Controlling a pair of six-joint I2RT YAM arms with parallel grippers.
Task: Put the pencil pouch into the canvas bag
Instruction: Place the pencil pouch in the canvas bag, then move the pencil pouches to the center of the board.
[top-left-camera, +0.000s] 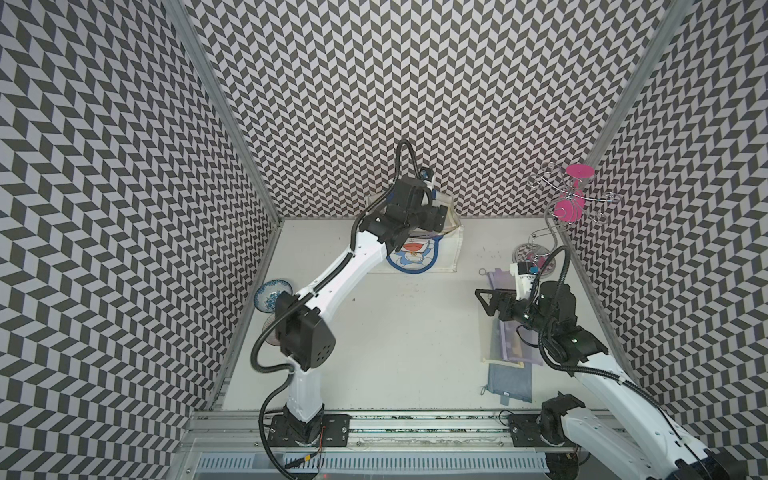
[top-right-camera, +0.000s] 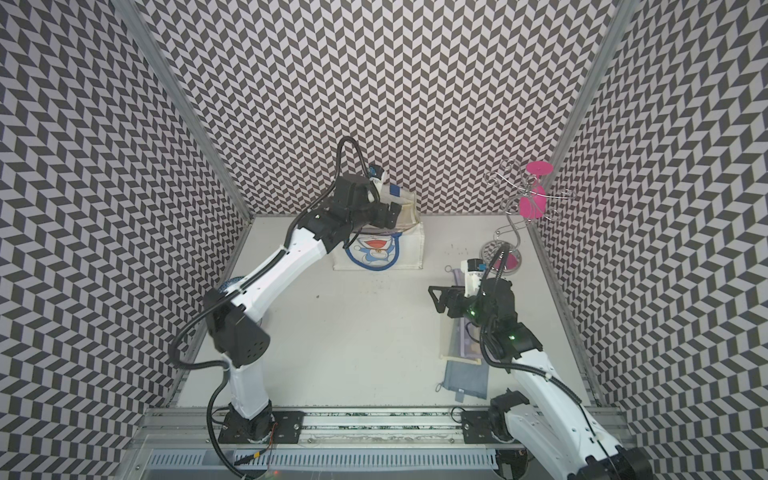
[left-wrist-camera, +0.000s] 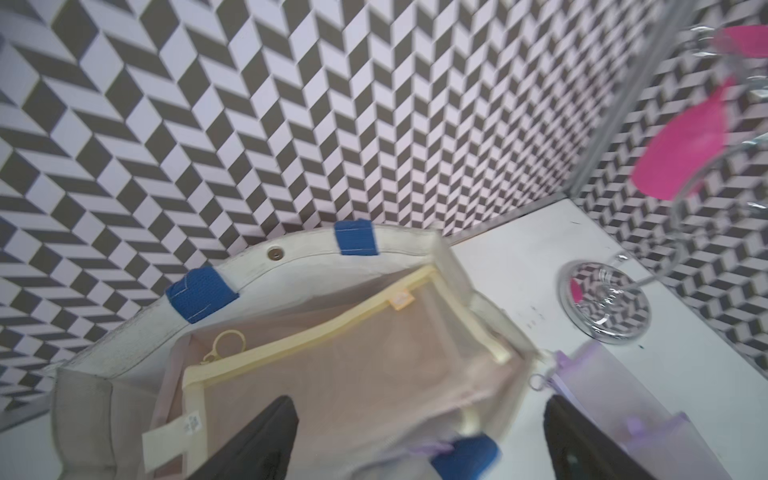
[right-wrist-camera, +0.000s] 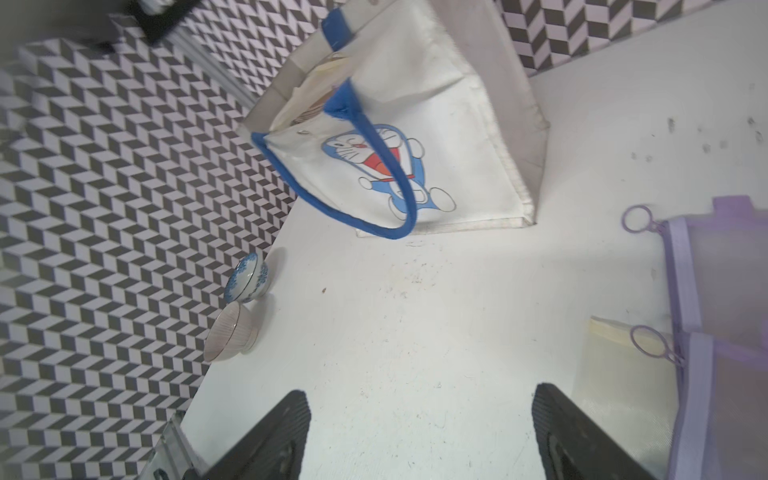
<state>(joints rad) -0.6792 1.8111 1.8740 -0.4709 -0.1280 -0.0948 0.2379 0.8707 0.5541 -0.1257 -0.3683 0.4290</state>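
Left gripper (left-wrist-camera: 417, 405), jaws wide, angled down over canvas bag (left-wrist-camera: 311, 253).

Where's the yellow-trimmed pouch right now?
Inside the canvas bag against the back wall: the left wrist view shows the yellow-trimmed pouch resting in its open top, just ahead of the open left claw.
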